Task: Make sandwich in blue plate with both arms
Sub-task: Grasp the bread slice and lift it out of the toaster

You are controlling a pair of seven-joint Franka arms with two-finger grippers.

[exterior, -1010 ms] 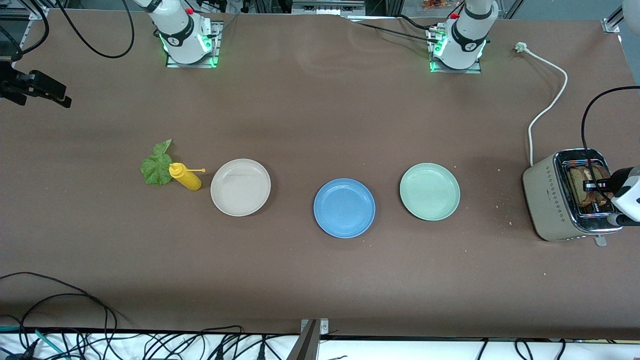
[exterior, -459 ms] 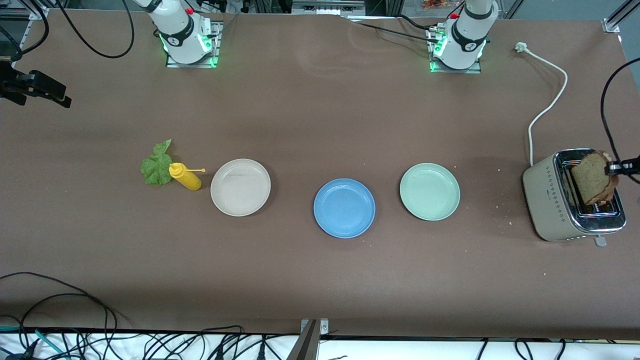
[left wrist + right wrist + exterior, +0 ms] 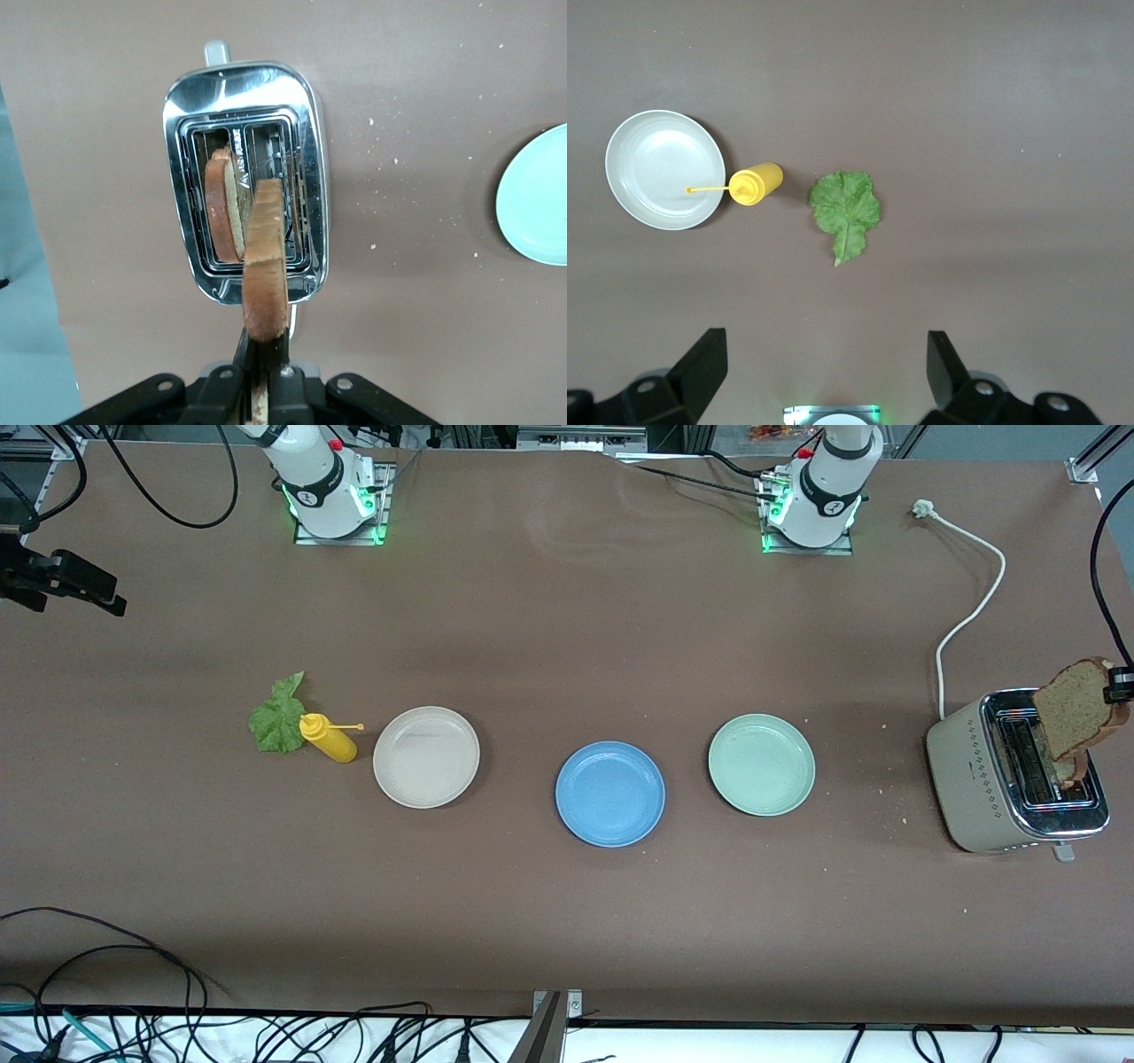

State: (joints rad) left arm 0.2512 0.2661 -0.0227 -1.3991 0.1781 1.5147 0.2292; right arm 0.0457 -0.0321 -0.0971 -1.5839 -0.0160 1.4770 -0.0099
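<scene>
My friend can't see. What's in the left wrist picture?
The left claw is shut on a slice of brown bread, held over a silver toaster. A second slice sits in one slot, and a mint-green plate shows at the edge.

The left arm's black two-finger gripper [image 3: 263, 376] is cut off by the left wrist view's edge, so only its fingers and part of the linkage behind them show, pinching a brown wholemeal bread slice [image 3: 265, 266] above the beige metal toaster [image 3: 244, 181]. That slice partly hides a second brown slice [image 3: 221, 208] in the toaster's slot.
</scene>
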